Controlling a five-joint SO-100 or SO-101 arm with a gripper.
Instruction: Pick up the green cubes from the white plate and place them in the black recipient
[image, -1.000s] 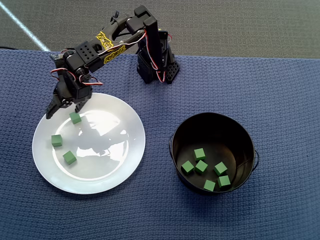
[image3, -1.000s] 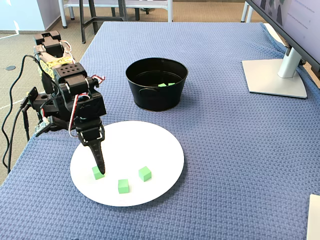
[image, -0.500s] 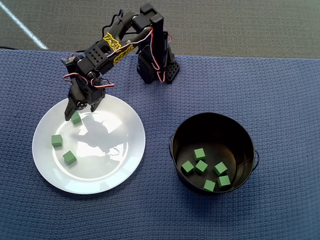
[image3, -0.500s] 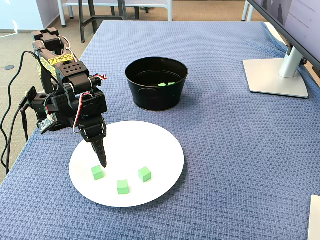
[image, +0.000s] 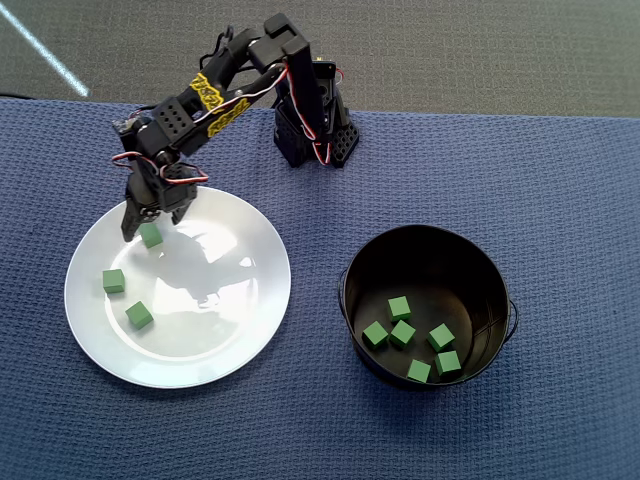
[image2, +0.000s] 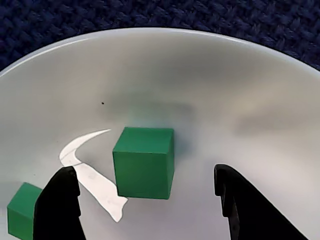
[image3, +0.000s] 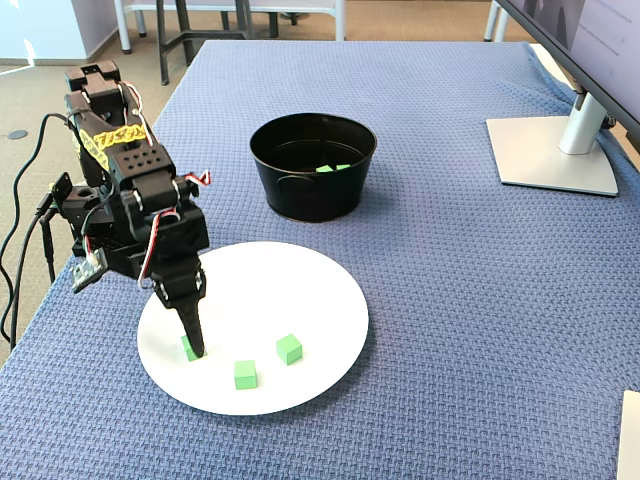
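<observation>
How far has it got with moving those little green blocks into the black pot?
Six green cubes already lie in the black recipient. Three are left on the white plate. The gripper is open and set around one of them, the cube near the plate's rim, which sits between the fingertips but is not yet clamped. So roughly two thirds looks done.

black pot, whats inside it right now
The overhead view shows six green cubes lying on the floor of the black pot, clustered toward its lower half. From the fixed view the near wall hides most of them; only two show.
</observation>
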